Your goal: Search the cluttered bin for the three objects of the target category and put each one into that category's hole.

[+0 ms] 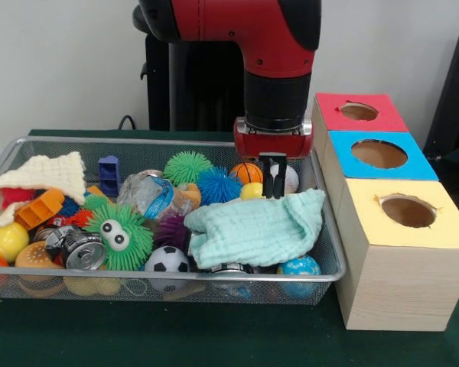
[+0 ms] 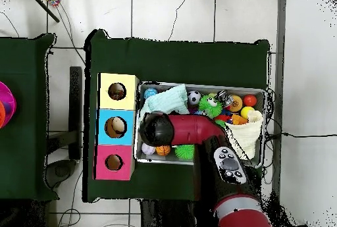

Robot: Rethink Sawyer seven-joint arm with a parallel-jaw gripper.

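The wire mesh bin (image 1: 333,252) is full of mixed toys; it also shows in the overhead view (image 2: 263,93). One crumpled plastic wrapper (image 1: 154,195), clear with blue print, lies mid-bin beside the spiky balls. I cannot pick out other wrappers. My gripper (image 1: 273,187) hangs at the bin's far right, its tips just above the back edge of a mint cloth, fingers close together and empty. The yellow-topped hole (image 1: 408,211) is in the nearest box right of the bin, and shows in the overhead view (image 2: 117,91). In the overhead view the arm hides the gripper.
A mint knitted cloth (image 1: 256,229) covers the bin's right part, and a cream cloth (image 1: 42,180) the left corner. Spiky balls (image 1: 121,235), crushed cans (image 1: 80,248) and small balls (image 1: 167,260) fill the rest. The blue-topped (image 1: 379,153) and red-topped (image 1: 359,112) holes lie behind the yellow one.
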